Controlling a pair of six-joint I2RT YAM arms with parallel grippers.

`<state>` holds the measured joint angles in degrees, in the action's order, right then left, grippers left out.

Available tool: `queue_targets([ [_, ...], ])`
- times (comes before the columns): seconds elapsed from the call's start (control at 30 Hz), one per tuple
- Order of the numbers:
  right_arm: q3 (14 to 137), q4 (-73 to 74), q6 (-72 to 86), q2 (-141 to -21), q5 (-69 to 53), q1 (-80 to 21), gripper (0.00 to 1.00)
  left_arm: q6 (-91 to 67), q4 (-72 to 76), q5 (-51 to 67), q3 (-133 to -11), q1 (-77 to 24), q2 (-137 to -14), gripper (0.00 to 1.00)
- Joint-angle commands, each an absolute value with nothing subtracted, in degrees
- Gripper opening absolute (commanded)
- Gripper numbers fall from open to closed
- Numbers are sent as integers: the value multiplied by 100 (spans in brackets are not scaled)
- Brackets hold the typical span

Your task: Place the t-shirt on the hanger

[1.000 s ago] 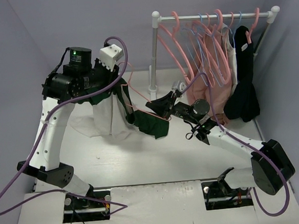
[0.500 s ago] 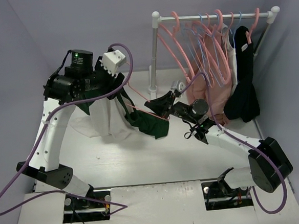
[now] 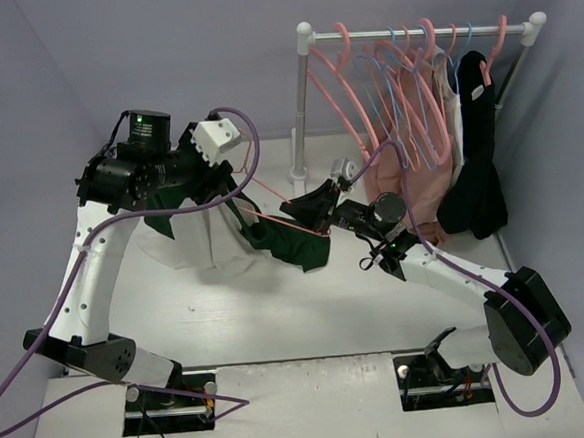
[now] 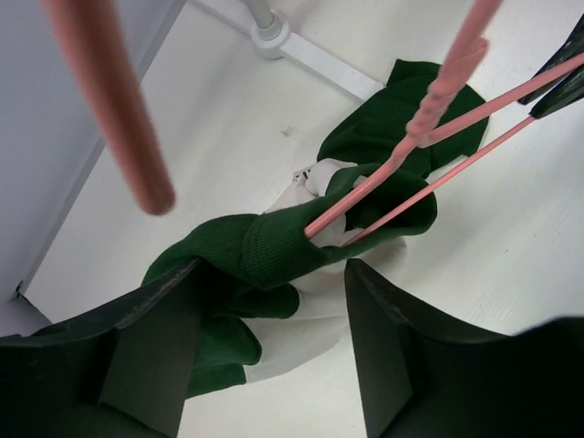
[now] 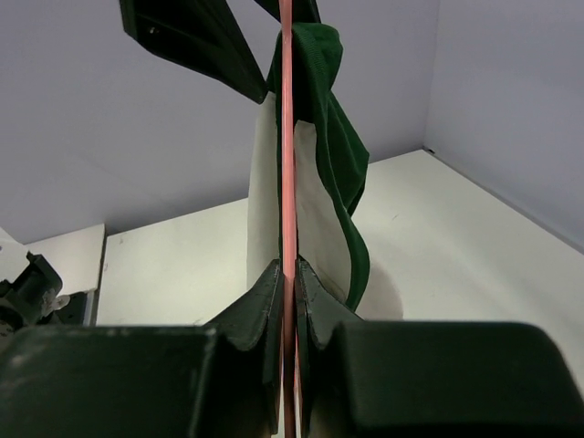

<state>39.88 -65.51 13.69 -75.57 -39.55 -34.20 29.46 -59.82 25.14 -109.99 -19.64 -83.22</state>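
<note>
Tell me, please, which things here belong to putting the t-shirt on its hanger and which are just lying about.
In the job: cream-and-green t-shirt; pink hanger poked into it.
Just lying about: clothes rack; spare pink hangers; light-blue hangers; salmon-pink garment; black garment.

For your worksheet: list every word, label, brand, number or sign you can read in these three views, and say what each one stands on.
No readable text in any view.
t-shirt: no print visible.
hanger: plain, no marking.
left arm's top housing: only a green light, no lettering to be made out.
base plates: any markings are too small to read.
</note>
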Motion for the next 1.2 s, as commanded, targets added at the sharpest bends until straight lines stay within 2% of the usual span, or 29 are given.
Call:
queue_targets([
  [0.0,4463,-7532,1415,-7433,-4058,-3428,0,3193,-5889,3147,-10958,-1758,-8255,48],
  [0.2,4509,-7595,1503,-7479,-4148,-3428,0,3217,-5889,3623,-10854,-1758,-8323,11],
  [0.23,4508,-7621,1504,-7480,-4149,-3428,0,3218,-5888,3685,-10837,-1758,-8323,11],
  [0.27,4500,-7639,1539,-7497,-4167,-3428,0,3235,-5880,3749,-10827,-1758,-8314,5],
  [0.47,4588,-7770,1722,-7611,-4386,-3419,0,3366,-5889,4315,-10590,-1767,-8284,6],
  [0.53,4608,-7851,1798,-7652,-4499,-3407,0,3395,-5889,4417,-10507,-1767,-8265,17],
  [0.63,4634,-7857,1819,-7653,-4557,-3390,0,3456,-5886,4537,-10450,-1767,-8222,24],
  [0.87,4815,-7770,1802,-7646,-4658,-3384,0,3446,-5889,4842,-10451,-1767,-8217,27],
  [0.9,4833,-7745,1793,-7663,-4650,-3384,0,3445,-5889,4859,-10442,-1767,-8218,27],
  [0.97,4855,-7643,1772,-7685,-4634,-3384,0,3457,-5897,4878,-10388,-1767,-8194,4],
  [1.0,4863,-7605,1760,-7693,-4617,-3381,0,3463,-5897,4875,-10348,-1767,-8173,0],
  [1.07,4876,-7405,1628,-7699,-4505,-3382,0,3449,-5890,4819,-10300,-1767,-8128,0],
  [1.17,4892,-6584,1485,-7656,-3999,-3324,23,3179,-5525,4374,-10083,-1767,-7963,0],
])
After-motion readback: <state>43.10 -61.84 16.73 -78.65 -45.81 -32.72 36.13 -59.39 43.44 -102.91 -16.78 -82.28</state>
